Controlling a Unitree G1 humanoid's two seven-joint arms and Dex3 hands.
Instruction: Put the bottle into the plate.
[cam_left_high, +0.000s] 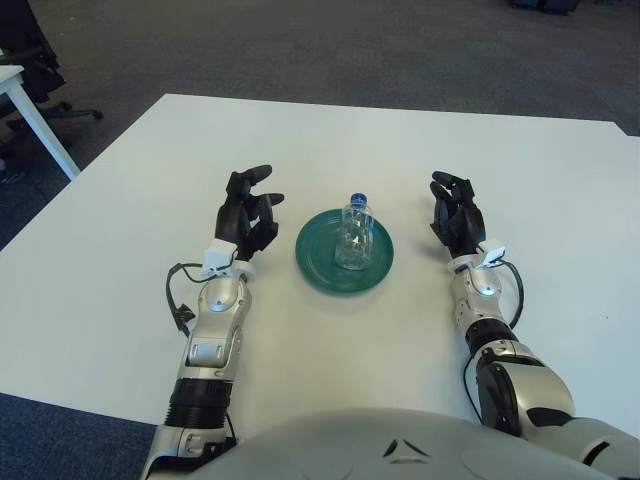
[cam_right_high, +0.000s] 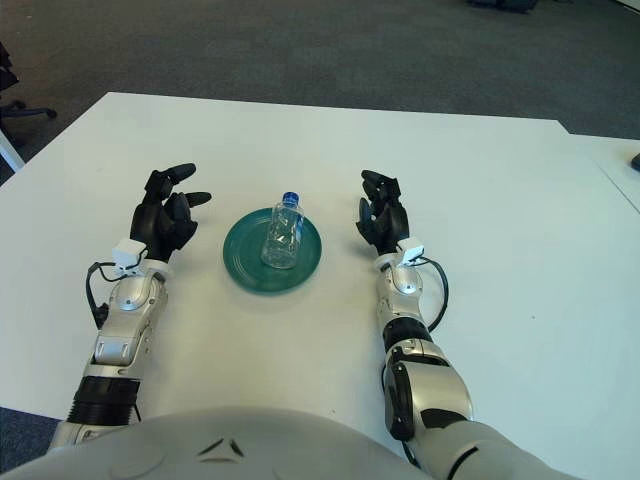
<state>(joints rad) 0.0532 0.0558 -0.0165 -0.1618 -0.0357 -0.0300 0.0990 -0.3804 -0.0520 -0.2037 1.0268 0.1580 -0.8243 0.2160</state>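
Observation:
A clear plastic bottle (cam_left_high: 355, 232) with a blue cap lies on its side in the green plate (cam_left_high: 318, 259) at the middle of the white table. My left hand (cam_left_high: 248, 213) is just left of the plate, raised, with its black fingers half closed and holding nothing. On the plate's right side my right hand (cam_left_high: 456, 213) is also empty, its fingers relaxed. Neither hand touches the bottle or the plate.
The white table (cam_left_high: 120, 230) stretches wide on all sides of the plate. At the far left stand another white table's leg (cam_left_high: 38, 128) and an office chair base (cam_left_high: 60, 110) on the dark carpet.

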